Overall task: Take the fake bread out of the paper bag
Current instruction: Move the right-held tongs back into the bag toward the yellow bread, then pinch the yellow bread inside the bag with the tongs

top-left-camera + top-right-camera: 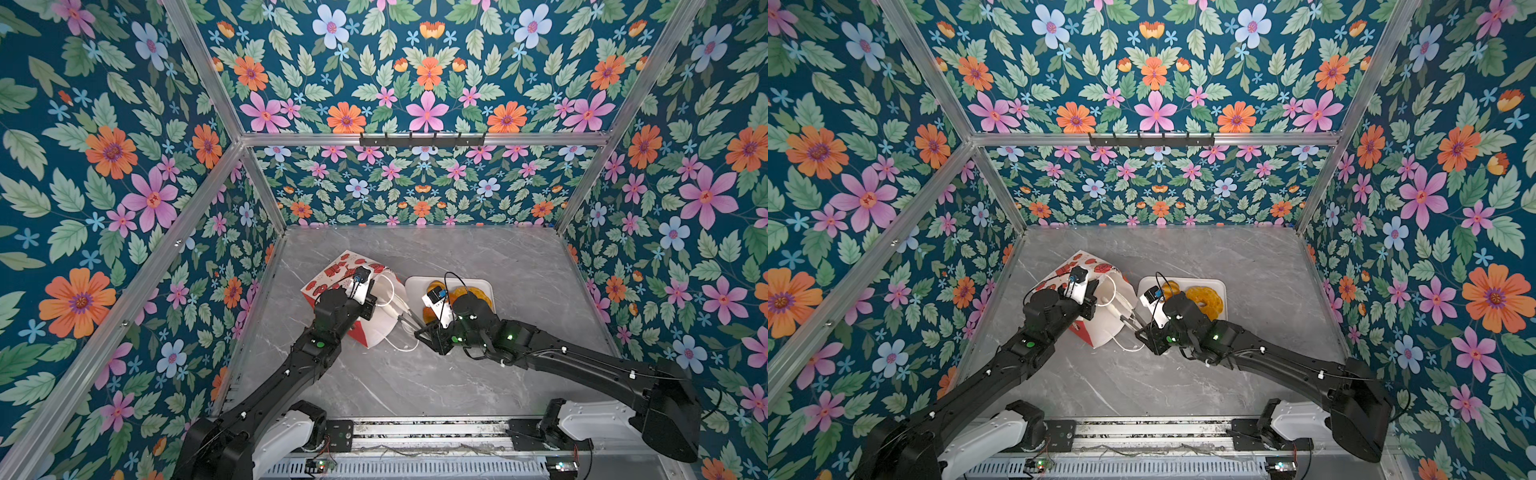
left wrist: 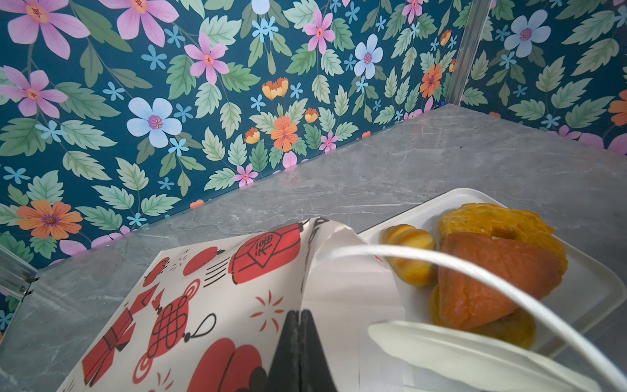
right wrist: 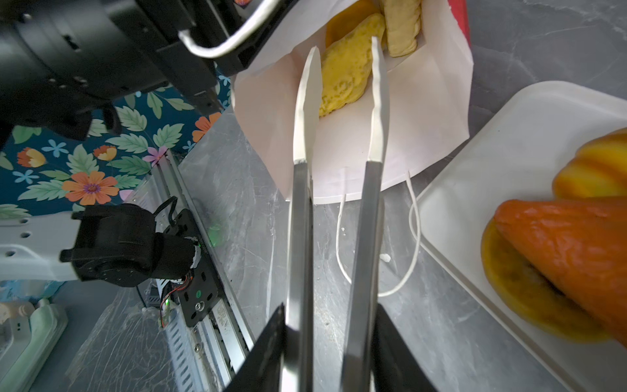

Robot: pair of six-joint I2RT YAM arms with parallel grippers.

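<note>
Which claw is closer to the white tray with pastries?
Right. The right claw, holding tongs, sits just off the near corner of the tray; the left claw is farther, shut on the rim of the paper bag beside it.

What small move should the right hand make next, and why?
Probably the right hand should open the tongs and push them deeper: their white tips are still short of the yellow pastry inside the paper bag, whose edge the left hand holds.

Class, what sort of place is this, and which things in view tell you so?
Probably a robot test cell, not a real kitchen: flowered wallpaper panels in an aluminium frame enclose a grey marble-look tabletop, and two robot arms stand on a rail.
</note>
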